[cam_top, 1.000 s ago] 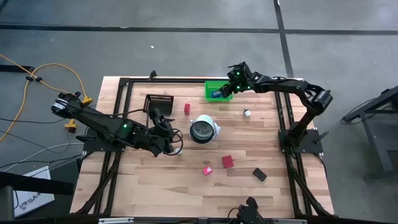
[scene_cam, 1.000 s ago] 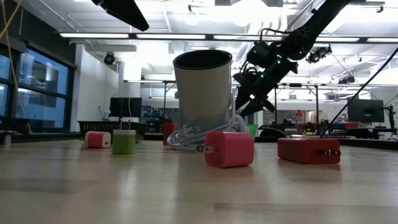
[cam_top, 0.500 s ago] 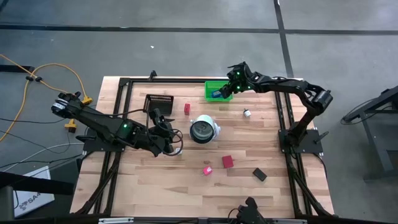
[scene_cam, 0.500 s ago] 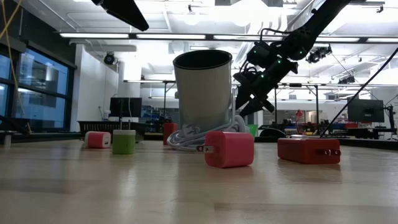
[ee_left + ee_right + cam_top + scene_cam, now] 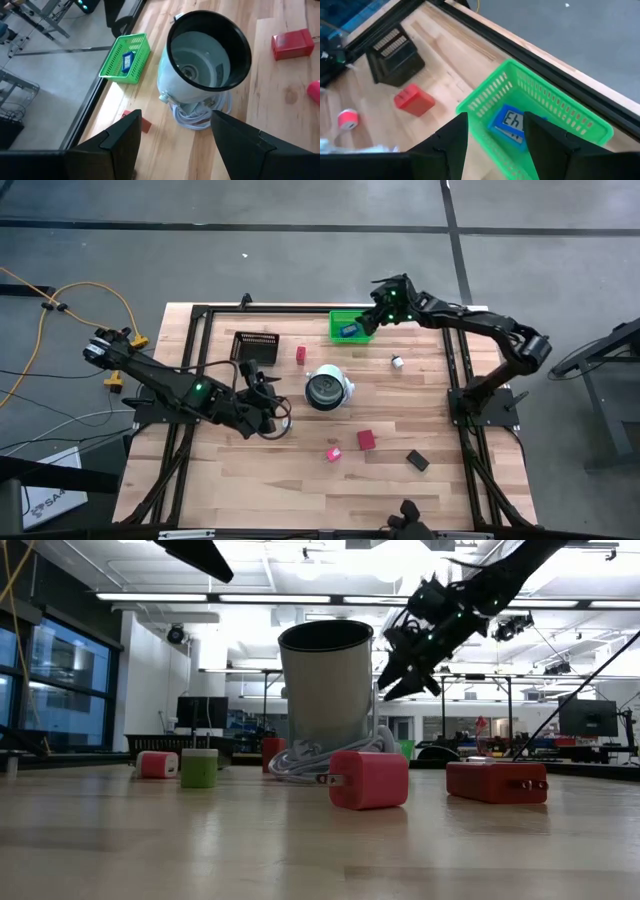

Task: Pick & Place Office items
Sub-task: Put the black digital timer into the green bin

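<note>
Right gripper (image 5: 372, 323) above green bin (image 5: 347, 326), open, empty; left gripper (image 5: 277, 416) open, empty.

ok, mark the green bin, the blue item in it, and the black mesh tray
green bin (image 5: 547, 102): right wrist view, mesh side wall
blue item (image 5: 512, 121): right wrist view, its white label
black mesh tray (image 5: 255, 345): high view, centre of tray

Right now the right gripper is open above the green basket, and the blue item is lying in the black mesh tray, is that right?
Not quite. The right gripper is open above the green basket, but the blue item lies inside that green basket, not in the black mesh tray. The right wrist view shows it plainly, and the high view agrees.
</note>
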### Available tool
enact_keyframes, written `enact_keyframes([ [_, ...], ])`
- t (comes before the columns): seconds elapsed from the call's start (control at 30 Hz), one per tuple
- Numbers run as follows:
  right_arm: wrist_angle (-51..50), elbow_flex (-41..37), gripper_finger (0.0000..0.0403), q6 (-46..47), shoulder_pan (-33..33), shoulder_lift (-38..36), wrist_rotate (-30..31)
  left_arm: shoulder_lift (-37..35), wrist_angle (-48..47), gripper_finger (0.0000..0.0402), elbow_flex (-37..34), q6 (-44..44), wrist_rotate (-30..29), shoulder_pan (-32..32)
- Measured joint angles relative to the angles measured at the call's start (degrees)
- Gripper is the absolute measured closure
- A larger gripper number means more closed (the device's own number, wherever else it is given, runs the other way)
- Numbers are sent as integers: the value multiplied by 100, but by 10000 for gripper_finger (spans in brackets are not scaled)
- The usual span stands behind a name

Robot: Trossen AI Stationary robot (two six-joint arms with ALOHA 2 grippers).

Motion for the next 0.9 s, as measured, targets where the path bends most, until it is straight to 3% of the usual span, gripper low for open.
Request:
enact_keyframes([
  [0.4, -1243, 1, 227, -972, 401, -1119, 103, 0, -40, 174, 0, 28, -40, -10],
  [0.57, -1721, 1, 227, -1018, 687, -1530, 518, -44, -233, 174, 0, -37, -52, -112],
  [0.9, -3158, 0, 227, -960, 1137, -2071, 888, -352, -863, 174, 0, -642, -44, -795],
])
